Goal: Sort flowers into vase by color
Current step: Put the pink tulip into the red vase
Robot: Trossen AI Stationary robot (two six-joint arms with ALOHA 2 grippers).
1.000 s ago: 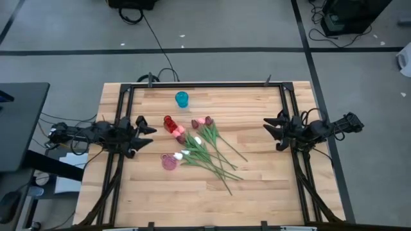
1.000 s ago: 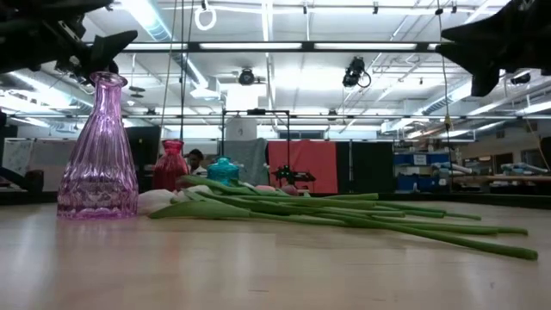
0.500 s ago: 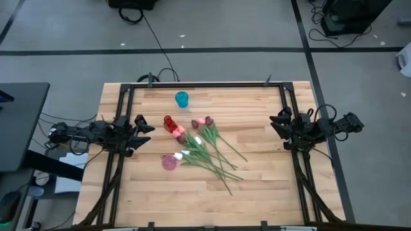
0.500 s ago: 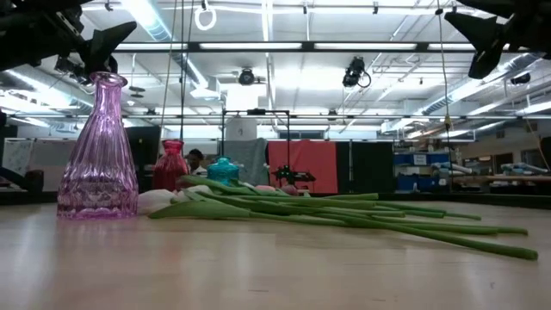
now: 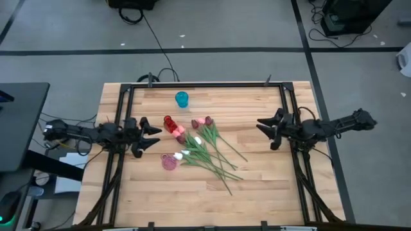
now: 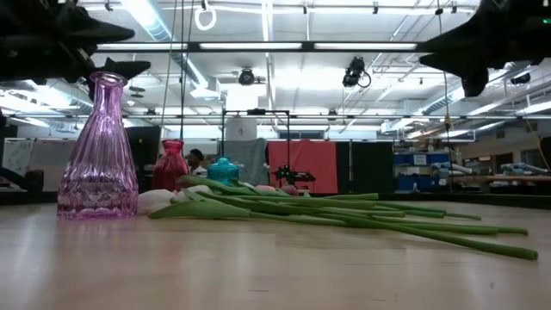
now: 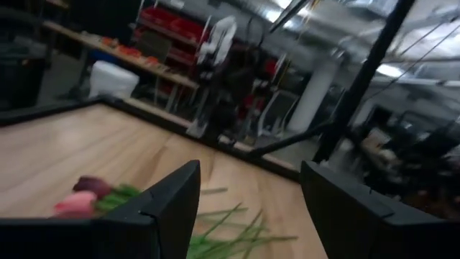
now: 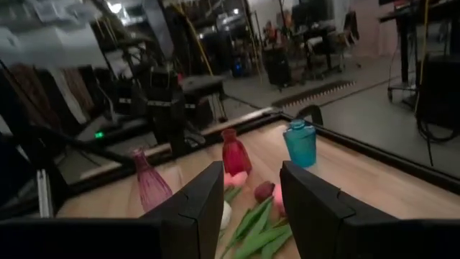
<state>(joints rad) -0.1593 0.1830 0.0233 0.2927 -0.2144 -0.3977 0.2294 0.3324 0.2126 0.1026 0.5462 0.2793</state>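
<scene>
High view: the flowers (image 5: 205,149) lie in a loose bunch at the centre of the wooden table (image 5: 257,186), heads toward the upper left of the frame and green stems fanning toward the lower right. A red vase (image 5: 169,122) stands touching the heads at the bunch's upper left. A pink vase (image 5: 168,162) stands just beside the white heads at the bunch's lower left. A blue vase (image 5: 182,99) stands apart, nearer the top edge of the table.

The left pincer (image 5: 153,133) hangs at centre left of the frame, near the red vase, fingers spread and holding nothing. The right pincer (image 5: 264,126) hangs at centre right, well apart from the stems, fingers likewise spread and empty.
</scene>
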